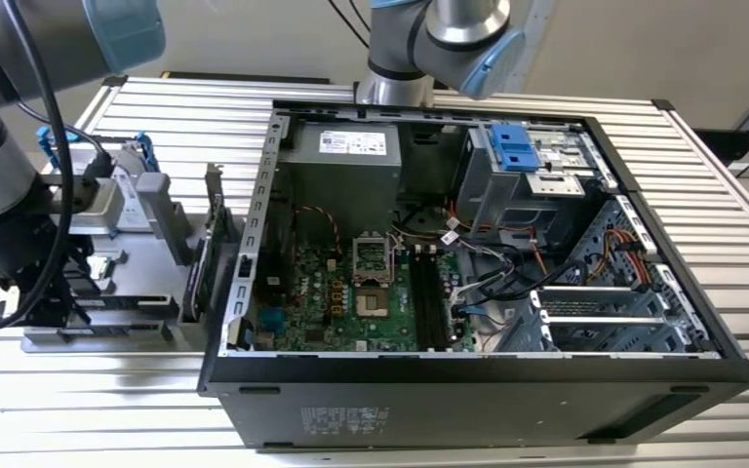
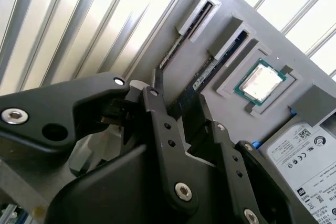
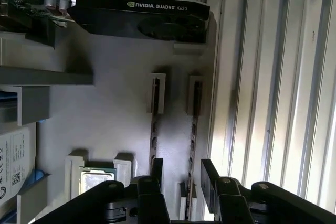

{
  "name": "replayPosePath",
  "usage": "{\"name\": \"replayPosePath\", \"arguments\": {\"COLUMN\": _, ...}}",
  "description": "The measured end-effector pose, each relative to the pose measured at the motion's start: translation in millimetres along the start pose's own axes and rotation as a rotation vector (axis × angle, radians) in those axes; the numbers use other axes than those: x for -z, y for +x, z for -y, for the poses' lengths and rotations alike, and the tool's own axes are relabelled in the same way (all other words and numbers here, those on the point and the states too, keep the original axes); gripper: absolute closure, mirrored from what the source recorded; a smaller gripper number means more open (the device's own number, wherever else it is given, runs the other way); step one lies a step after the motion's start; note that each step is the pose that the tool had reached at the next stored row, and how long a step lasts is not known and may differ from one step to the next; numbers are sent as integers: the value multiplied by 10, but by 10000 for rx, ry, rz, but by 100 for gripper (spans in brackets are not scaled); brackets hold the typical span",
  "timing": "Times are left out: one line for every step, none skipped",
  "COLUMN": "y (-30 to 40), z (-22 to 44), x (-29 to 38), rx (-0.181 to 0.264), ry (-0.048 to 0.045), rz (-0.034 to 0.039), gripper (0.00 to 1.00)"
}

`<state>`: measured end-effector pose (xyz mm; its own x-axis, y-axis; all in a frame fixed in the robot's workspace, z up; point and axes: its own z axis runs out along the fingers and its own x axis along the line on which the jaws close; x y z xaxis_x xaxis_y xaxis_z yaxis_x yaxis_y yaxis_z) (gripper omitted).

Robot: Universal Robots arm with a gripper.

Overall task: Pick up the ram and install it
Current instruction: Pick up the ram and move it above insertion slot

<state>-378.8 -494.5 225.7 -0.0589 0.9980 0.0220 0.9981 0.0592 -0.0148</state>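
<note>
Gripper (image 3: 182,174): fingers stood apart, one on either side of the ram (image 3: 193,129); whether the pads touched the stick could not be told.

Ram: dark narrow stick, on edge in the slot nearest the long edge of the grey holder (image 3: 105,114); not lifted, its ends seated in the holder's raised end blocks; seen in both wrist views.

Second memory stick (image 3: 154,129): on edge in the neighbouring slot of the holder, parallel to the ram and apart from it, outside the fingers.

Processor chip (image 2: 261,82): flat in a square recess of the holder, beyond the second stick from the ram.

Hard drive (image 2: 304,150): on the holder, just beside the processor recess.

Expansion card (image 3: 142,17): black, upright across the holder's far end from the gripper.

Computer case (image 1: 479,390): open, motherboard exposed; just beside the holder, on the exterior view's right of it; both on a slatted table (image 1: 726,224).
</note>
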Motion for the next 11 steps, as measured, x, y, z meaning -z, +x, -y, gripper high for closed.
{"name": "replayPosePath", "arguments": {"y": -7, "z": 0, "x": -8, "rx": -1, "ry": 5, "rz": -1, "gripper": 0}}
{"name": "replayPosePath", "arguments": {"y": -14, "z": 1, "x": -18, "rx": 0, "ry": 10, "rz": -2, "gripper": 0}}
{"name": "replayPosePath", "arguments": {"y": -21, "z": 1, "x": -26, "rx": 0, "ry": 16, "rz": -2, "gripper": 0}}
{"name": "replayPosePath", "arguments": {"y": -29, "z": 1, "x": -33, "rx": 0, "ry": 21, "rz": -1, "gripper": 0}}
{"name": "replayPosePath", "arguments": {"y": -38, "z": 1, "x": -41, "rx": 0, "ry": 23, "rz": -1, "gripper": 0}}
{"name": "replayPosePath", "arguments": {"y": -48, "z": 2, "x": -50, "rx": 0, "ry": 25, "rz": -1, "gripper": 0}}
{"name": "replayPosePath", "arguments": {"y": -57, "z": 2, "x": -59, "rx": 0, "ry": 27, "rz": -2, "gripper": 0}}
{"name": "replayPosePath", "arguments": {"y": -63, "z": 2, "x": -69, "rx": -1, "ry": 28, "rz": -2, "gripper": 0}}
{"name": "replayPosePath", "arguments": {"y": -67, "z": 3, "x": -81, "rx": -1, "ry": 28, "rz": -3, "gripper": 0}}
{"name": "replayPosePath", "arguments": {"y": -70, "z": 3, "x": -92, "rx": -1, "ry": 29, "rz": -3, "gripper": 0}}
{"name": "replayPosePath", "arguments": {"y": -71, "z": 3, "x": -104, "rx": -1, "ry": 28, "rz": -4, "gripper": 0}}
